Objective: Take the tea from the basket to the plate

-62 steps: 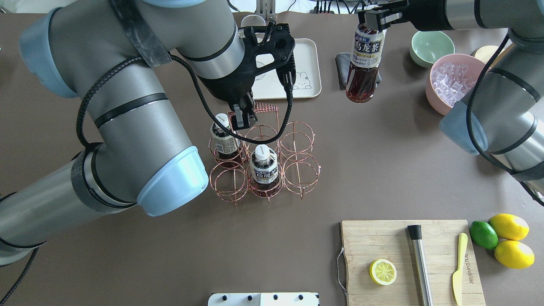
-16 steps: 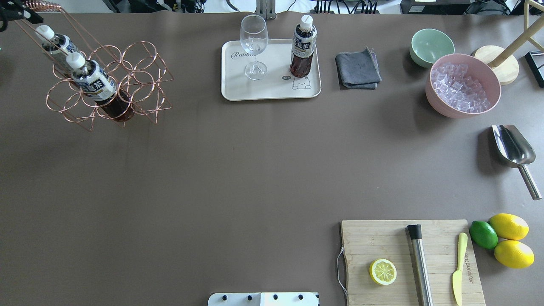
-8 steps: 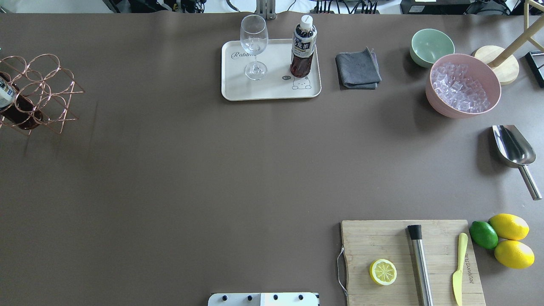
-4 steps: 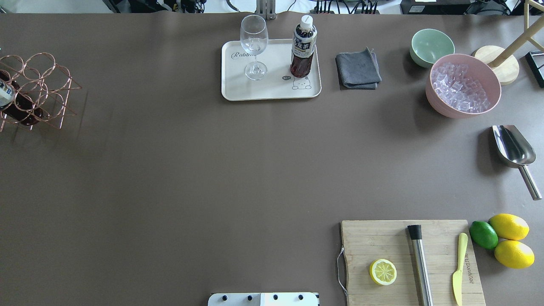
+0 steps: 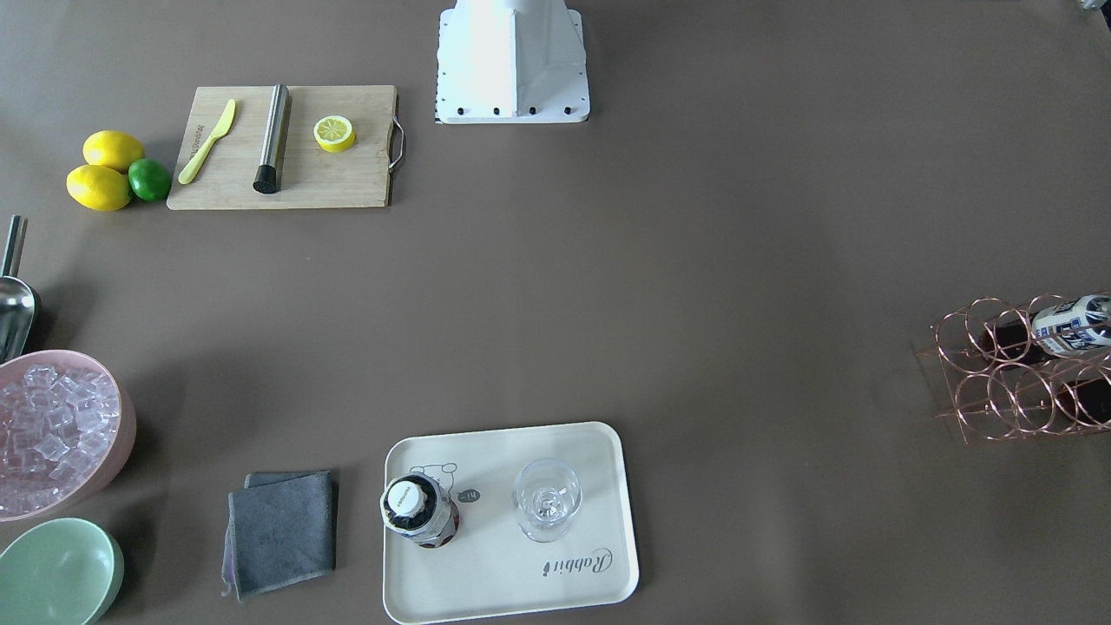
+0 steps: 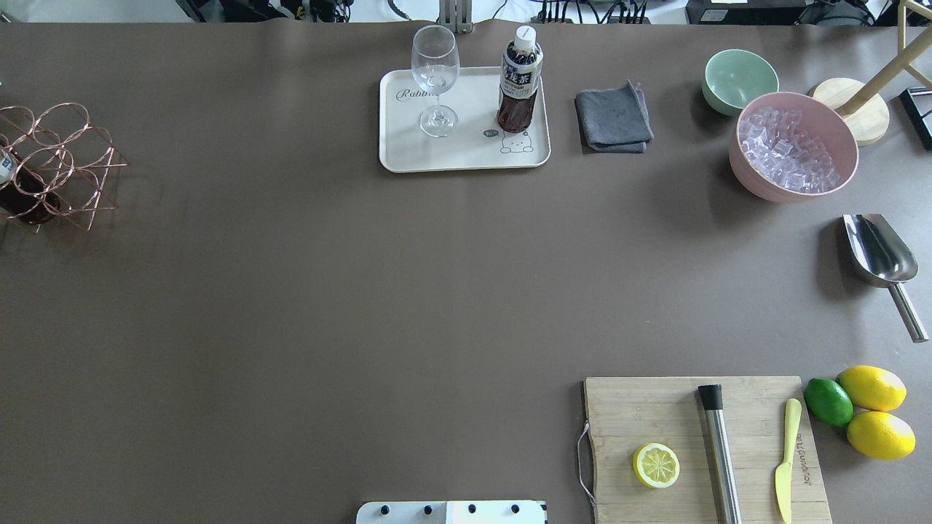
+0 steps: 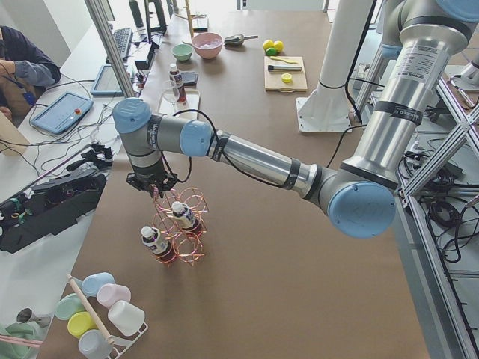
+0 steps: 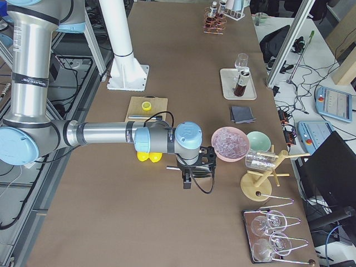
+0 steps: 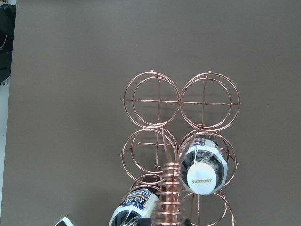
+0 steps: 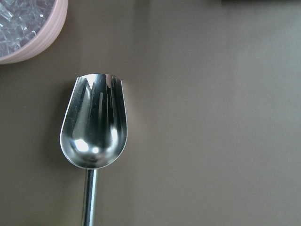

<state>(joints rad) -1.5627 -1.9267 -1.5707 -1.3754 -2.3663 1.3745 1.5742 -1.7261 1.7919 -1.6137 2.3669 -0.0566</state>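
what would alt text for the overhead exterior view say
A tea bottle stands upright on the cream tray at the far edge of the brown table, beside a wine glass. The copper wire basket is at the left edge, partly cut off.

table (image 6: 364, 306): brown | on it: plate (image 6: 408, 142), grey cloth (image 6: 613, 120), green bowl (image 6: 739, 80), pink tub (image 6: 757, 185), scoop (image 6: 877, 251), cutting board (image 6: 641, 407)

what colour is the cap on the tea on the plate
White. The tea cap shows best in the overhead exterior view.

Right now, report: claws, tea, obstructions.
Left claw at basket handle, right claw above scoop; left holding, right empty, its opening unreadable. One tea upright on plate beside glass. Nothing obstructing.
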